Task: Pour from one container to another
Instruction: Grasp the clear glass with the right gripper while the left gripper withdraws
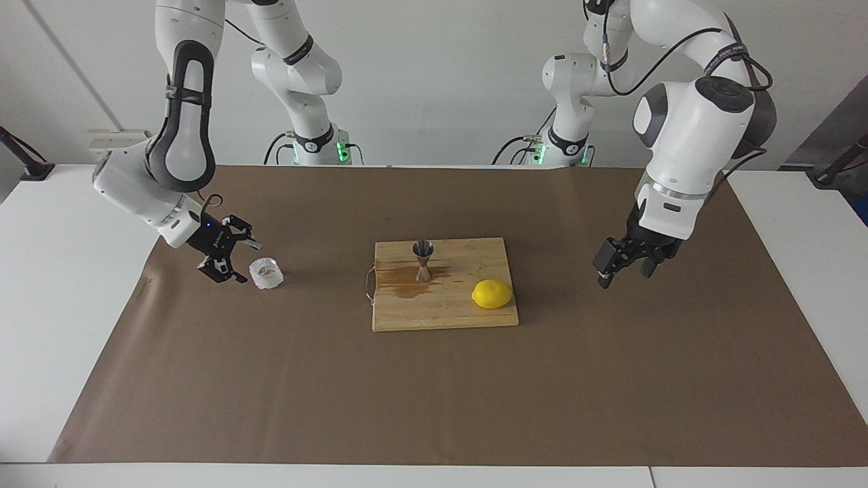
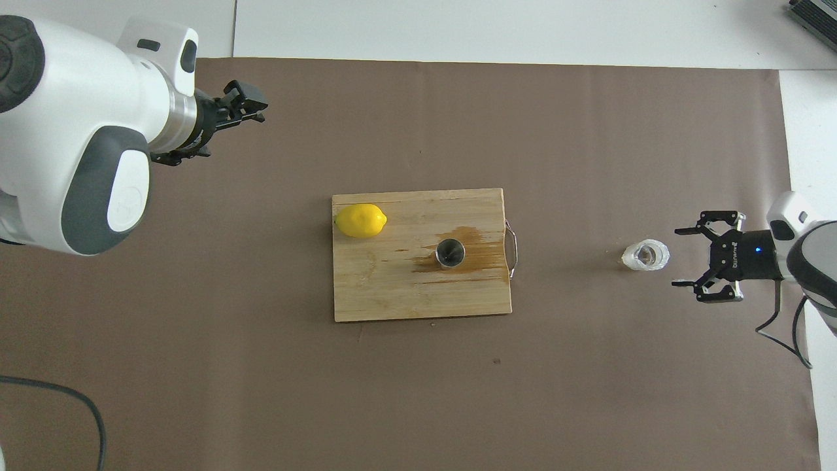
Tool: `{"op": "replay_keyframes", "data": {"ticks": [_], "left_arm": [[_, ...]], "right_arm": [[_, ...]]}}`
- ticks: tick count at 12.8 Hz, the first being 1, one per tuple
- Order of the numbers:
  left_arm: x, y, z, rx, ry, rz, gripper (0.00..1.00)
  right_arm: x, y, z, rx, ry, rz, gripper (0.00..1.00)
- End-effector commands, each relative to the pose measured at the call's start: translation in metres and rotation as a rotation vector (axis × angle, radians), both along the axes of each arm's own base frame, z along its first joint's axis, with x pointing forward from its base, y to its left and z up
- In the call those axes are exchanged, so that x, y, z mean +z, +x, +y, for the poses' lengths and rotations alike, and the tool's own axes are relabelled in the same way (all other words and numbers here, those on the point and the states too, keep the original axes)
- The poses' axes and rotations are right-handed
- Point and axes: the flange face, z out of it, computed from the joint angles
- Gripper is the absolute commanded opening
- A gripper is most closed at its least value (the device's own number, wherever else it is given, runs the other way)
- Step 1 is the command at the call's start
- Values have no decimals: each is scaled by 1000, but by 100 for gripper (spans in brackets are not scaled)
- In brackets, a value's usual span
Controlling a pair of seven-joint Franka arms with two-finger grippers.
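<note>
the right end effector [image 1: 230, 259] [image 2: 688, 256], fingers apart, sits low just beside the glass cup [image 1: 266, 272] [image 2: 645, 255], not touching it. the left end effector [image 1: 622, 266] [image 2: 245, 104], fingers apart, hangs over the brown mat. the jigger [image 1: 424, 261] [image 2: 450, 253] stands on the cutting board [image 1: 441, 308], well apart from the cup, beside a lemon [image 1: 492, 294].

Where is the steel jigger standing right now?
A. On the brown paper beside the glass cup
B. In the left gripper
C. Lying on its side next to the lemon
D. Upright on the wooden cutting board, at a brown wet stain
D. The jigger stands upright on the cutting board, with the brown stain spread around its base; the lemon lies apart on the same board.
</note>
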Motion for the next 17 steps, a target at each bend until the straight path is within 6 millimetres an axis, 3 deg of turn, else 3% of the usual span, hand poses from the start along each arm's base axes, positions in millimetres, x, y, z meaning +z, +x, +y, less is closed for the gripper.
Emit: {"op": "replay_keyframes", "data": {"ticks": [1, 4, 5, 7, 10, 13, 17], "left_arm": [[7, -17, 41, -157, 64, 50, 100], [19, -34, 94, -198, 84, 106, 100], [28, -39, 111, -222, 91, 104, 100], [51, -53, 116, -244, 99, 107, 100], [88, -77, 100, -255, 105, 104, 100], [108, -92, 78, -153, 86, 176, 100], [92, -113, 73, -131, 88, 205, 100]], "right_arm": [[-36, -9, 2, 16, 60, -21, 100], [-45, -9, 3, 13, 84, -45, 100], [-44, -9, 4, 9, 89, -47, 78], [-44, -8, 6, -6, 107, -49, 2], [-30, -5, 7, -11, 112, -68, 0], [5, 5, 24, -48, 109, -73, 0], [52, 27, 90, -50, 96, -59, 0]]}}
